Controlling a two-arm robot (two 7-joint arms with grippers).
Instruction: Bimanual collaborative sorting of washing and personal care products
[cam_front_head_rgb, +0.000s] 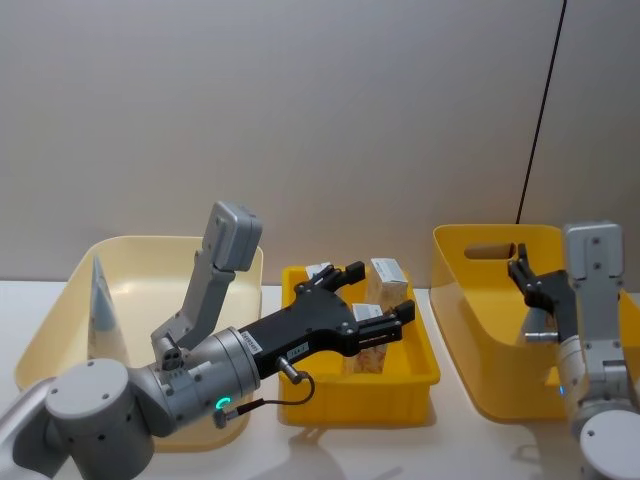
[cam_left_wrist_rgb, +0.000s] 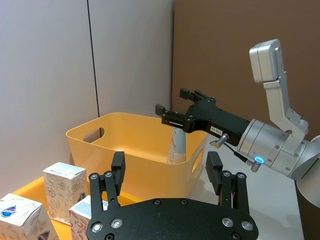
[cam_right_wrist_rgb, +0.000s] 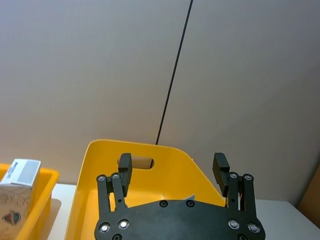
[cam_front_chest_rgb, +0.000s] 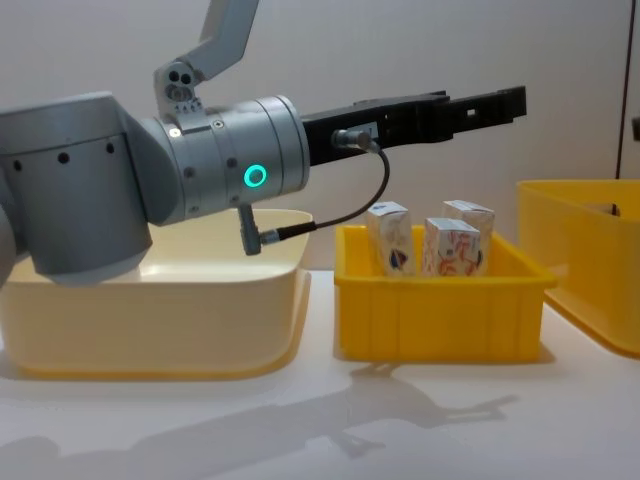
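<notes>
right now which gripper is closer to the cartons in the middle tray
Left. The left gripper hangs open right above the cartons; the right gripper is off over the yellow bin beside the tray.

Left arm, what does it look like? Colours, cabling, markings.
Silver-grey rounded left arm with a green glowing ring; a black cable loops to the flat black left gripper, which carries silver screws and a small white label.
</notes>
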